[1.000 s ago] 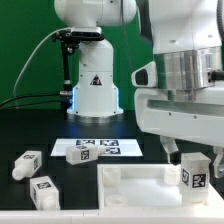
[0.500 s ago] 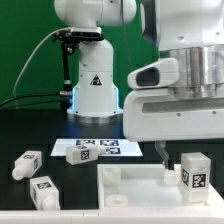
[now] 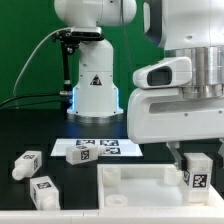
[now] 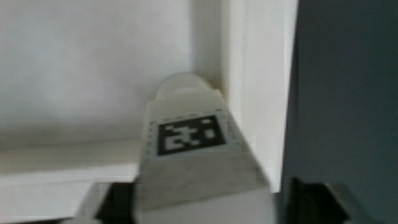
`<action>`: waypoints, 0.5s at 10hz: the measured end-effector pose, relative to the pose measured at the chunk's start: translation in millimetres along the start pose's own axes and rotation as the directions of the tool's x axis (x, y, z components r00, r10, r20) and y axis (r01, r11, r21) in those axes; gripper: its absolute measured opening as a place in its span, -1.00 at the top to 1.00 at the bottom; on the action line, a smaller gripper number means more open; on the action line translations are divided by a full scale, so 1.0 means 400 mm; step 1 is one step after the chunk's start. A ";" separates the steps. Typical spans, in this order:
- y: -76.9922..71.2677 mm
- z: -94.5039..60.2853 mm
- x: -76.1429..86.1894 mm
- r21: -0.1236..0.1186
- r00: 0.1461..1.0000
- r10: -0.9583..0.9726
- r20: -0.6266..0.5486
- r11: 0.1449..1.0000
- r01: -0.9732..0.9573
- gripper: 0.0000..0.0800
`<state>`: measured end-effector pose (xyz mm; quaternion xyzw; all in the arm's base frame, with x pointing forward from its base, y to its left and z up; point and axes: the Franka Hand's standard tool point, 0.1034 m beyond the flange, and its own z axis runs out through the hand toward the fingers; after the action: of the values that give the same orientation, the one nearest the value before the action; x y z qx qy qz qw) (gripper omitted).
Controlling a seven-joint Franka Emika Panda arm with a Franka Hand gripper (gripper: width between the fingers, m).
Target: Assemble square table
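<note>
marker board (image 3: 97, 149): lies flat, tags up | table (image 3: 30, 125): black top | backdrop (image 3: 25, 50): green

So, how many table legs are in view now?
4. Three legs lie at the exterior view's left, off the tabletop; a fourth leg stands at the tabletop's corner on that view's right. Others may be hidden.

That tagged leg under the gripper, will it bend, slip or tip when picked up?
The leg looks like a rigid plastic block, so it probably won't bend. Its smooth white faces might slip a little. It seems to stand on end, so an off-centre push could tip it.
</note>
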<state>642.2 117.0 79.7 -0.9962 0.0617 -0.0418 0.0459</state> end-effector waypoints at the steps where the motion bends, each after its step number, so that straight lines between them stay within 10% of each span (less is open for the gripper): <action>1: 0.006 0.001 0.001 -0.005 0.996 0.084 -0.001 0.996 -0.084 0.26; 5: 0.010 0.004 -0.003 -0.022 0.867 0.498 -0.024 0.866 -0.499 0.26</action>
<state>640.6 113.4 77.6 -0.9466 0.3176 -0.0363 0.0408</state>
